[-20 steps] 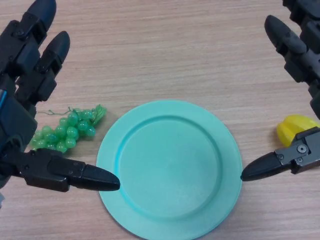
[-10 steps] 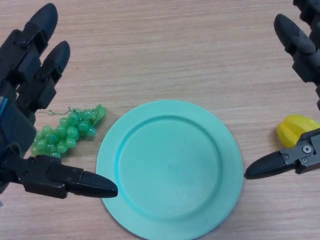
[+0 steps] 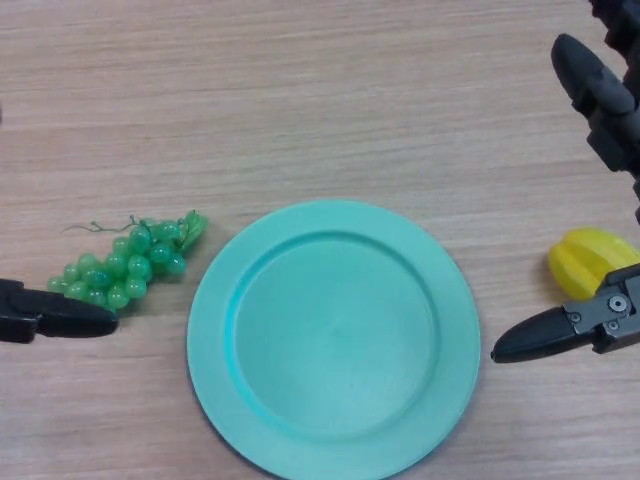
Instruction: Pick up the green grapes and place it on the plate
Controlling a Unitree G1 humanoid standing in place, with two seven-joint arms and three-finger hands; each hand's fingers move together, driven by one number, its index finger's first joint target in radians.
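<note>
You see the green grapes (image 3: 125, 262), a small translucent bunch with a thin stem, just left of the plate (image 3: 335, 335); the left hand (image 3: 50, 317) shows too little to tell its state, and the right hand (image 3: 600, 210) is spread wide.

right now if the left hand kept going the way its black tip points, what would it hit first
Probably the bunch of green grapes: the left hand points right with its tip at the bunch's lower edge. Height is unclear, so it might skim past toward the round teal plate.
</note>
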